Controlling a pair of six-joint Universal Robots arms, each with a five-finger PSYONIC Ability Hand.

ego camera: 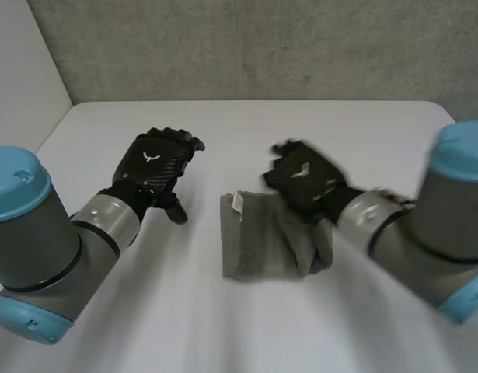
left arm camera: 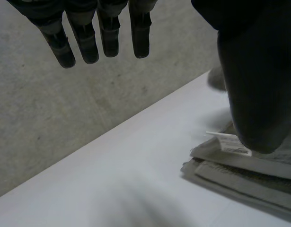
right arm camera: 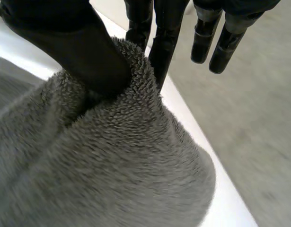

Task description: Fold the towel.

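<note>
Grey folded towel (ego camera: pixel 254 242) lies with its long axis roughly away from the robot. Right hand (ego camera: pixel 305 179) pinches its right edge; left hand (ego camera: pixel 153 165) hangs apart, fingers straight.

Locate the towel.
Head view: the towel lies folded centrally on the white table, its right edge pinched by the right hand, left hand apart.

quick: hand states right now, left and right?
Left hand: open, fingers straight, holding nothing.
Right hand: shut on the towel, pinched between thumb and fingers.
</note>
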